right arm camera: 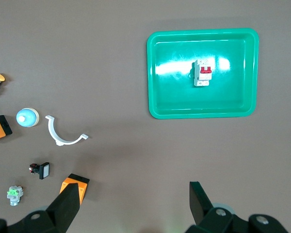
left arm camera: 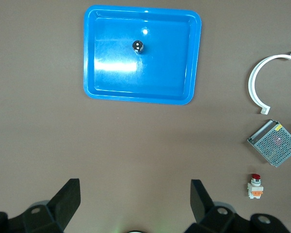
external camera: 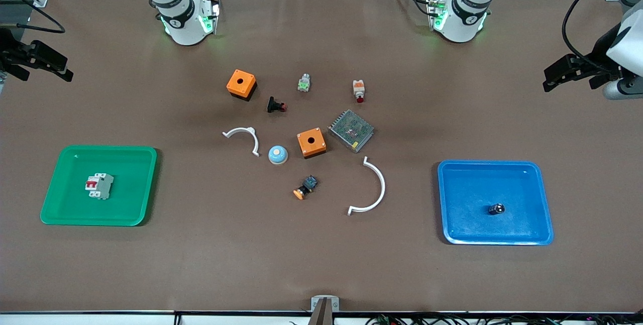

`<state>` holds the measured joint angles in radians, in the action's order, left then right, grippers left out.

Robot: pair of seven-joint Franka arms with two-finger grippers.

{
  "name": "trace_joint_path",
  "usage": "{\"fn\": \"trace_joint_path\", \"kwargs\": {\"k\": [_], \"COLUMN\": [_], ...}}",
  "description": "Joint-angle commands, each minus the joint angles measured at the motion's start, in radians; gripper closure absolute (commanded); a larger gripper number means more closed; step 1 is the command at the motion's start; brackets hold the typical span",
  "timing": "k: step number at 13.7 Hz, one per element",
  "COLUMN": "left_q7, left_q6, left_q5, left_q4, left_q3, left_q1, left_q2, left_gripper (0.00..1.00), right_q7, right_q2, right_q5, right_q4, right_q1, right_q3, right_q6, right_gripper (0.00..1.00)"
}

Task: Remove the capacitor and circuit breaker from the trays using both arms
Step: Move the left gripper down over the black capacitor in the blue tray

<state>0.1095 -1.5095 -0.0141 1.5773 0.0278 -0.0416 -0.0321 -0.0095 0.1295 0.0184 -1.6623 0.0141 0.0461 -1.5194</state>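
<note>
The capacitor [external camera: 496, 209], a tiny black cylinder with a silvery top, stands in the blue tray [external camera: 495, 165] at the left arm's end; it also shows in the left wrist view [left arm camera: 137, 46]. The breaker [external camera: 99, 185], a grey-white block with red levers, lies in the green tray [external camera: 105, 149] at the right arm's end, and shows in the right wrist view [right arm camera: 202, 73]. My left gripper [external camera: 557, 76] [left arm camera: 135, 187] is open and empty, high over bare table. My right gripper [external camera: 55, 69] [right arm camera: 136, 187] is open and empty, high over bare table.
The table's middle holds two orange boxes [external camera: 241, 84] [external camera: 311, 142], a mesh power supply [external camera: 351, 130], two white arcs [external camera: 244, 136] [external camera: 374, 189], a blue dome [external camera: 278, 154], a black red-tipped button [external camera: 275, 105], an orange-capped button [external camera: 305, 187] and two small switches [external camera: 358, 91] [external camera: 304, 83].
</note>
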Motion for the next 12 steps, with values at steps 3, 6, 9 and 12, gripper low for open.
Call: {"fn": "trace_joint_path", "kwargs": {"k": [3, 6, 9, 12], "left_q7": [-0.007, -0.014, 0.004, 0.004], "left_q6": [0.008, 0.005, -0.140, -0.317], "left_q5": [-0.009, -0.075, -0.064, -0.060], "left_q4": [-0.033, -0.080, -0.073, -0.074], "left_q3": [-0.003, -0.002, 0.000, -0.002], "left_q1": [-0.001, -0.003, 0.005, 0.034], "left_q2": [0.024, 0.098, 0.214, 0.357], "left_gripper": [0.00, 0.00, 0.00, 0.00], "right_q7": [0.005, 0.006, 0.008, 0.003], "right_q2": [0.021, 0.018, 0.016, 0.001], "right_q5": [0.015, 0.015, 0.017, 0.009], "right_q4": [-0.019, -0.017, -0.013, 0.016], "right_q1": [-0.002, 0.001, 0.003, 0.003], "right_q3": [0.000, 0.000, 0.000, 0.001], "right_q6": [-0.008, 0.001, 0.002, 0.004], "right_gripper": [0.00, 0.00, 0.00, 0.00]}}
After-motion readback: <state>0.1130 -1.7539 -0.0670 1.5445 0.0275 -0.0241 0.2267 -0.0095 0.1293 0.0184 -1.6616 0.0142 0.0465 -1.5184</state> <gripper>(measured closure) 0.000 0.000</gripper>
